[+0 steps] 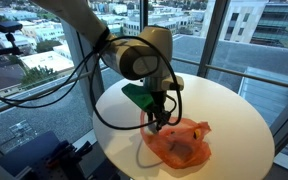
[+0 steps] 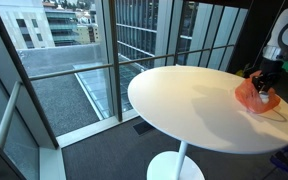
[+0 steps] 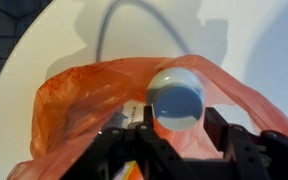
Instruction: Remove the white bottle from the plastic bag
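As the end effector (image 3: 177, 118) closes on the bottle (image 3: 176, 92), an orange plastic bag surrounds it.

The Panda arm (image 1: 79, 22) reaches in from the upper corner of an exterior view and bends at its bulky grey wrist (image 1: 136, 55), which turns the Robotiq gripper (image 1: 162, 120) straight down. In both exterior views the gripper hangs vertical and low. In the wrist view its two black fingers (image 3: 227, 140) stand parted by the width of the white bottle (image 3: 176, 95), one at each side, closing on it.
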`<action>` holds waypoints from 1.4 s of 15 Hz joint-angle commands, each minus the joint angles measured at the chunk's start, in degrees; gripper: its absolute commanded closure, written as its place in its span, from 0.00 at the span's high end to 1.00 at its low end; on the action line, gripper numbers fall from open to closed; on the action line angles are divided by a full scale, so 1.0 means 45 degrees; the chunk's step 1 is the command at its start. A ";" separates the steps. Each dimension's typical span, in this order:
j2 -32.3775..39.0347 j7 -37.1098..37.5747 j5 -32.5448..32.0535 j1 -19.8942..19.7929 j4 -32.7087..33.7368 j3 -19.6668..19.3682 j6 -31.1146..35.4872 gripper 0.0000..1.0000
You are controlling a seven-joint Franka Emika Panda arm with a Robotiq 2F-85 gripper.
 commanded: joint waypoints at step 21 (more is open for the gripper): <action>-0.2908 0.1327 -0.0671 0.0001 0.0627 0.0174 -0.2290 0.18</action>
